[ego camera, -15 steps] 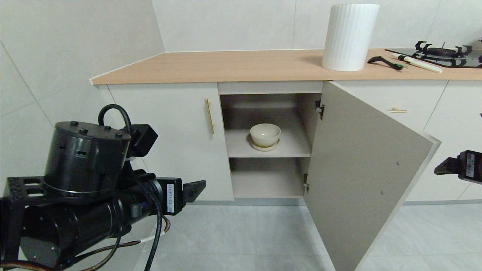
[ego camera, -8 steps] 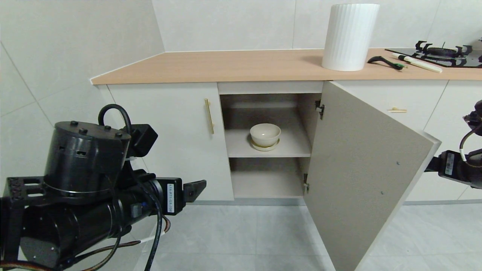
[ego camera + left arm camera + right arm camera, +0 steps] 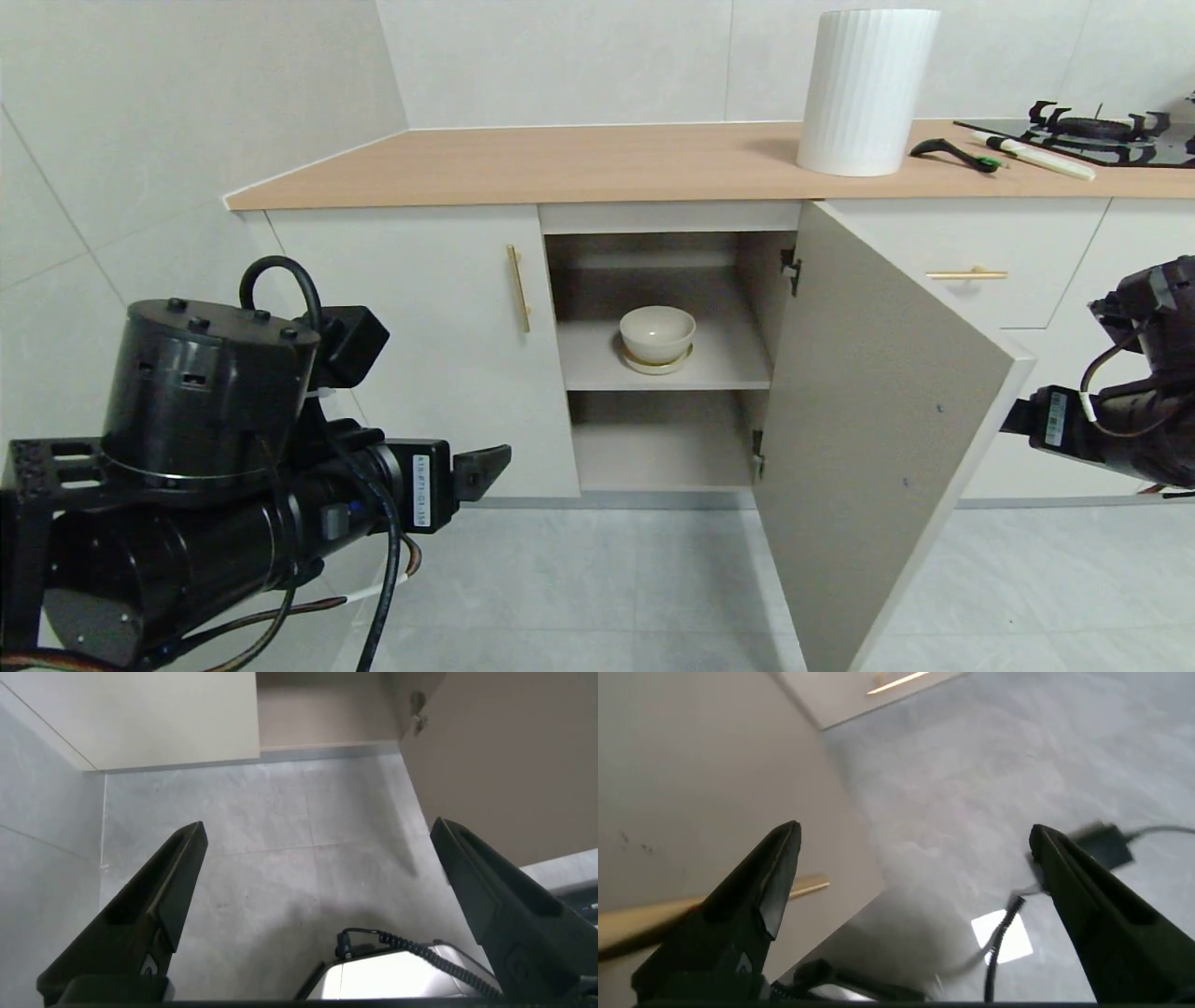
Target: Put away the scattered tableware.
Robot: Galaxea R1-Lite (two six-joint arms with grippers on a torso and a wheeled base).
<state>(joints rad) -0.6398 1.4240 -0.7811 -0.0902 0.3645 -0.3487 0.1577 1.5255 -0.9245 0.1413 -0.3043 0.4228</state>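
Cabinet under the surface (image 3: 560,163), contents and surroundings:

- Bowl (image 3: 657,333), one: pale cream, upright, standing on the plate.
- Plate (image 3: 656,364), one: small and pale, its rim showing around the bowl's foot. It sits on the upper shelf (image 3: 719,359) of the open compartment, towards the middle.
- Shelves, two: the upper one carries the bowl and plate; the lower shelf (image 3: 653,457) lies beneath it.
- Doors, two: the shut door (image 3: 420,345) bears one upright gold handle (image 3: 518,287); the open door (image 3: 878,420) is swung out towards the camera, inner face showing.
- Drawer front to the right of the open door, with one level gold handle (image 3: 966,274).
- On the surface: one tall white ribbed container (image 3: 868,89), upright; just beside it one black utensil (image 3: 957,152) and one long pale utensil (image 3: 1032,156), both lying flat; one black gas hob (image 3: 1102,131) at the far right.

Claws, two:

- Left claw (image 3: 316,833): fingers spread wide, holding nothing, over the grey tiled floor (image 3: 280,859) and well apart from the cabinet opening.
- Right claw (image 3: 915,833): fingers spread wide, holding nothing, at the outer face of the open door. One gold door handle (image 3: 654,917) runs close by one finger; whether they touch cannot be told.
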